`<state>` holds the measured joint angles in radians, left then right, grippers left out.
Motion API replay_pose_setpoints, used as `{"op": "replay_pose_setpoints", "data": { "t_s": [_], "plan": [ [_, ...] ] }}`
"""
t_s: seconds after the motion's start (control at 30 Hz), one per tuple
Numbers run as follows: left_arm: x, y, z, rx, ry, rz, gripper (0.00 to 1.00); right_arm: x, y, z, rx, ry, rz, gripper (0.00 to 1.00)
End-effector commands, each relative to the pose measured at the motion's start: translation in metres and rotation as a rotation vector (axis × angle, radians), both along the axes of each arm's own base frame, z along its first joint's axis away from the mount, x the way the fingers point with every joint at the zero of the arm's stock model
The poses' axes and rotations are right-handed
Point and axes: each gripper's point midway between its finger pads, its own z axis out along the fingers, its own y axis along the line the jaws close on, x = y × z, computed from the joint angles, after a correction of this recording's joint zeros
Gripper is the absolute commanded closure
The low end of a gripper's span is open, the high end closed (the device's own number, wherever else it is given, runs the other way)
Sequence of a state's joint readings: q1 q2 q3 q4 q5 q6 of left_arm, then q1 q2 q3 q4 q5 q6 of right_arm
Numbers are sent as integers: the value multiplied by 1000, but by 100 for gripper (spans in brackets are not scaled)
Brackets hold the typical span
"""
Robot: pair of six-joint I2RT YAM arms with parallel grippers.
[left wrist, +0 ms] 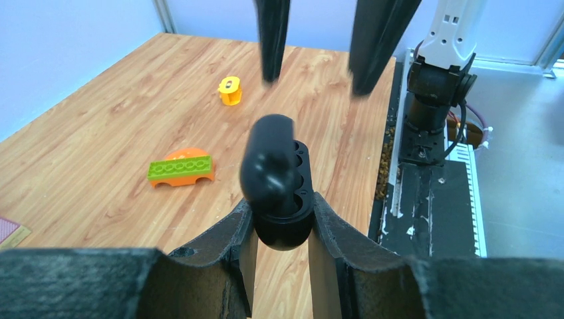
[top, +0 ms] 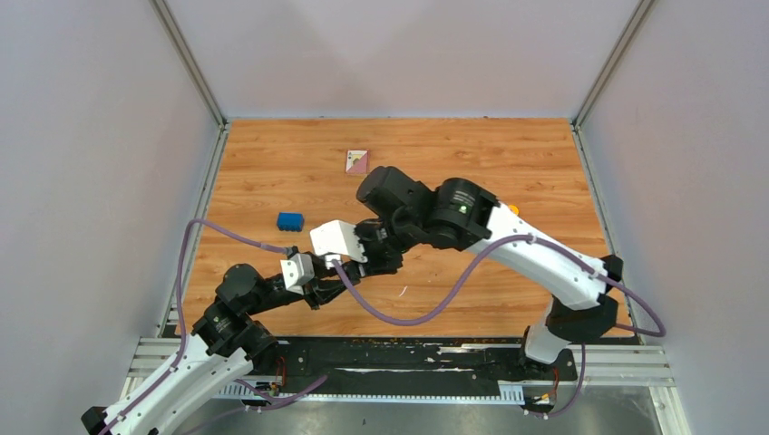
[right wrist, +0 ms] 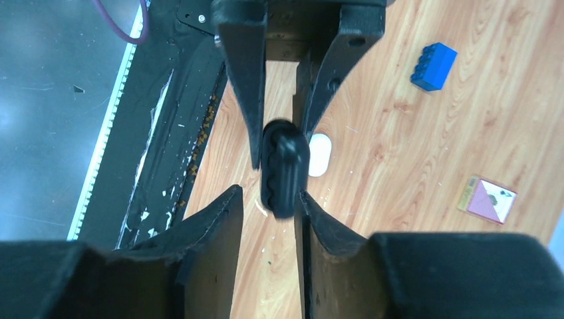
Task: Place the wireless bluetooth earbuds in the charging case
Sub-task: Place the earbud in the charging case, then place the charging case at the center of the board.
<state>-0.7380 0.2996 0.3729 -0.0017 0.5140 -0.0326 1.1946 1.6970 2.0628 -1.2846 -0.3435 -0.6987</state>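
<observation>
Leftward first, the left gripper [left wrist: 281, 211] is clamped on the black charging case [left wrist: 269, 166]. Its two fingers [left wrist: 233, 232] press the lower body from either side and hold it up off the wooden table [top: 272, 154], near the front edge. The case's rounded upper part looks lifted over the lower part, where a few round hollows show along one side. They are too dark to tell whether any earbuds sit in them.

Beyond that gripper a blue toy brick [top: 290, 220] lies on the wood, and farther back a small pink-and-white card [top: 357, 161] lies flat.

The right gripper [right wrist: 267, 198] hangs at the case from the opposite side, with its fingers apart and gripping nothing. The top of the case [right wrist: 282, 166] lies between its fingertips, and I cannot tell whether either tip touches it.

On the table below the two grippers a white pill-shaped case [right wrist: 319, 154] lies flat and closed. On the right arm's side an orange-and-green toy [left wrist: 181, 169] rests on the wood. A small yellow-orange piece [left wrist: 229, 91] sits well apart from it, farther off.
</observation>
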Motion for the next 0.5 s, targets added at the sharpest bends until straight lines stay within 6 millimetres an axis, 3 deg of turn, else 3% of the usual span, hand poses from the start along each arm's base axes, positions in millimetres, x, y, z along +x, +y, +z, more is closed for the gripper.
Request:
{"op": "replay_pose_setpoints", "data": {
  "t_s": [0.0,0.2,0.47],
  "plan": [
    [-1,-1,12,-36,-26,-10,100,-6,-31,33,79,-82,10,62],
    [-2,-2,11,-33,-24,-19,100,-5,-43,-1,-30,-89,68,40],
    [3,1,12,-33,-22,19,100,14,-35,-31,-120,-73,52,38]
  ]
}}
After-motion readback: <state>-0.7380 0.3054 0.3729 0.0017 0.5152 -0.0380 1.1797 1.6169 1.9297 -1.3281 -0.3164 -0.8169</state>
